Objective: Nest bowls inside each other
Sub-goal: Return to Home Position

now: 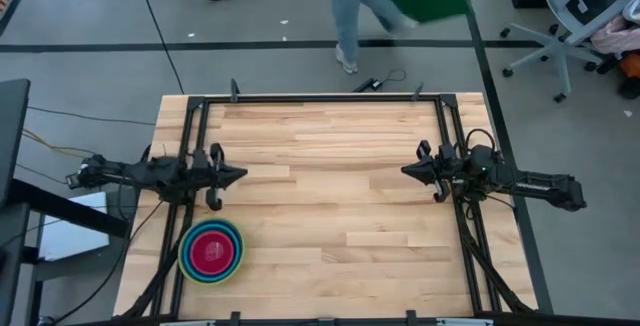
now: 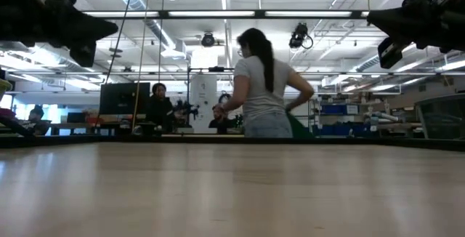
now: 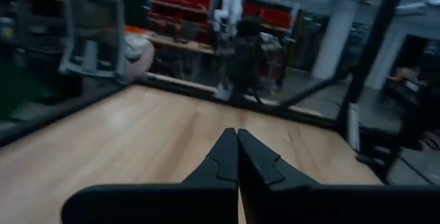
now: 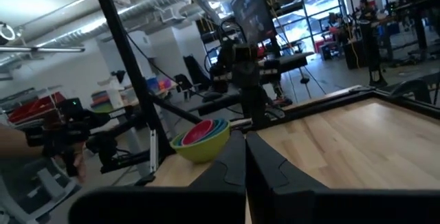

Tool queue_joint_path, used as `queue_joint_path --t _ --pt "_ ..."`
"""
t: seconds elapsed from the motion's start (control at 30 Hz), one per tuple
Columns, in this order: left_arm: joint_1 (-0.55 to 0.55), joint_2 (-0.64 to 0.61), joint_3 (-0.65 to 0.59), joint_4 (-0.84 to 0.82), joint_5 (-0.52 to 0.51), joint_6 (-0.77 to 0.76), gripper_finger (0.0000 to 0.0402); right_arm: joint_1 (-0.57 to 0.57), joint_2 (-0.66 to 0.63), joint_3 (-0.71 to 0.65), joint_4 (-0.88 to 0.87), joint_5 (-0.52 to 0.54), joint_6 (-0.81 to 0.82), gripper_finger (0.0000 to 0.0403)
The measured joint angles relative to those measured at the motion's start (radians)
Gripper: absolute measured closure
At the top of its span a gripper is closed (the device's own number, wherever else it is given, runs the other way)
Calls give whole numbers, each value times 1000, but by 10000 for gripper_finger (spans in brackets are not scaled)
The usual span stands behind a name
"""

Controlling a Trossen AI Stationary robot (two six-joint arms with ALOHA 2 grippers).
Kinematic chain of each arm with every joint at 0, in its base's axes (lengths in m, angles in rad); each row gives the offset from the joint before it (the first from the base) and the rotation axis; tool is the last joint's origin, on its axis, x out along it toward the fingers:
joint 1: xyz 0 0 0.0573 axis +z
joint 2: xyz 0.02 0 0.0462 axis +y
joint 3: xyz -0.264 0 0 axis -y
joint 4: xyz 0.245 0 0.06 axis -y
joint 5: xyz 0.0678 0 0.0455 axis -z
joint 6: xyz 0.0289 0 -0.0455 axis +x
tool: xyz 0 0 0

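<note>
The bowls [image 1: 211,251] stand nested in one stack near the table's front left corner: magenta-pink innermost, then blue rings, lime-green outermost. The right wrist view shows the stack of bowls [image 4: 201,140] from the side, resting on its base on the wood. My left gripper [image 1: 240,175] hovers shut at the table's left side, just beyond the stack and pointing level toward the right. My right gripper [image 1: 405,170] hovers shut at the right side, pointing left. In the wrist views the fingers of the left gripper [image 3: 237,138] and the right gripper [image 4: 245,138] meet with nothing between them.
A black metal frame [image 1: 320,99] runs along the table's far edge and both sides. A person [image 2: 259,84] stands behind the far edge, with other people and office chairs farther off. Bare wood [image 1: 330,196] lies between the two grippers.
</note>
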Motion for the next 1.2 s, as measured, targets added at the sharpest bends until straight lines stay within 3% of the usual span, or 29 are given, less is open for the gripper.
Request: queue_joint_path --t 0.17,0.57,0.73,0.97,1.2 --pt "0 1 -70 162 78 -13 401 0 -7 0 -4 -66 32 402" --pt "28 10 -70 162 80 3 401 -34 -6 0 -22 -97 35 400" --pt "69 10 -70 174 80 2 401 -77 -6 0 -53 -161 36 400" --pt "75 10 -70 178 147 3 401 -113 -5 0 -67 -150 63 400" --pt "75 10 -70 143 148 22 401 -61 -1 0 -67 -117 73 400"
